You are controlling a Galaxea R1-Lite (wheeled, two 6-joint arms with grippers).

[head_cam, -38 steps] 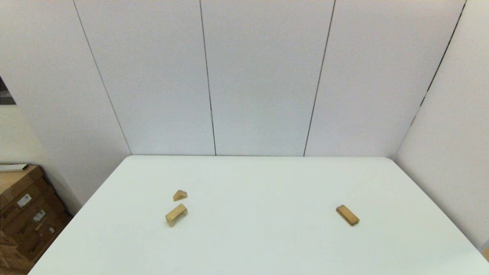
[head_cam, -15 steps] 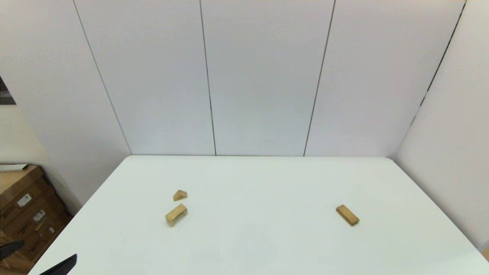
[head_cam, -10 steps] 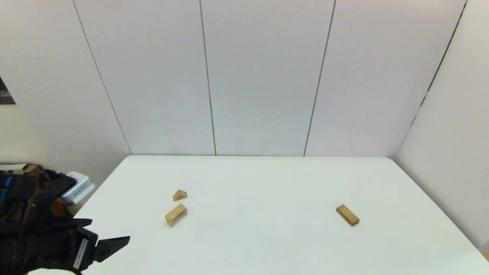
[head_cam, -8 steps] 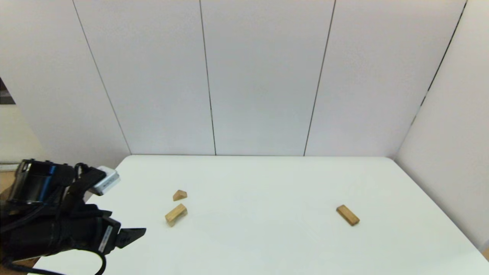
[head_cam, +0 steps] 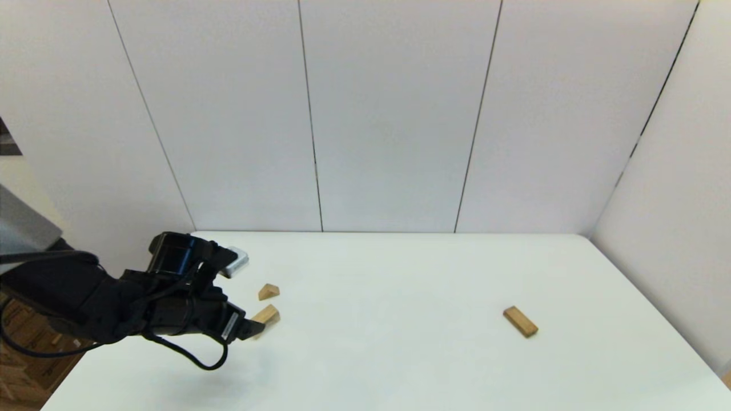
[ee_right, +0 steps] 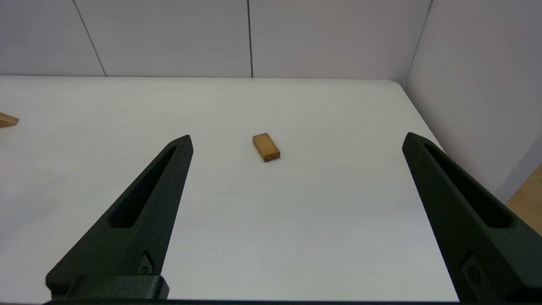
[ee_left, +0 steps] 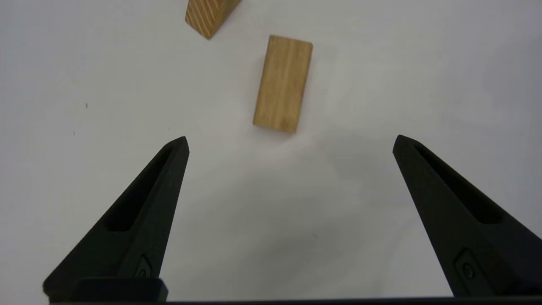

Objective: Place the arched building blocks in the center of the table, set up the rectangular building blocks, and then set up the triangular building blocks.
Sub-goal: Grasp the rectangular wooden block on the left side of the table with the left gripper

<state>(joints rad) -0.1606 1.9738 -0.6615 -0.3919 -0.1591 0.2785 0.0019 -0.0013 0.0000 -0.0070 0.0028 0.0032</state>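
The arched block lies on the left part of the white table, with the triangular block just behind it. My left gripper hovers over the arched block's near end and hides part of it. In the left wrist view the left gripper is open, its fingers wide apart and holding nothing. The arched block lies just past the tips and the triangular block beyond it. The rectangular block lies flat at the right. My right gripper is open, well short of the rectangular block.
Pale wall panels close off the table's far and right sides. Cardboard boxes stand on the floor beyond the table's left edge. Bare table top stretches between the left pair of blocks and the rectangular block.
My left arm has come in from the lower left and swept right and forward until its gripper is over the arched block. None of the three blocks has moved.
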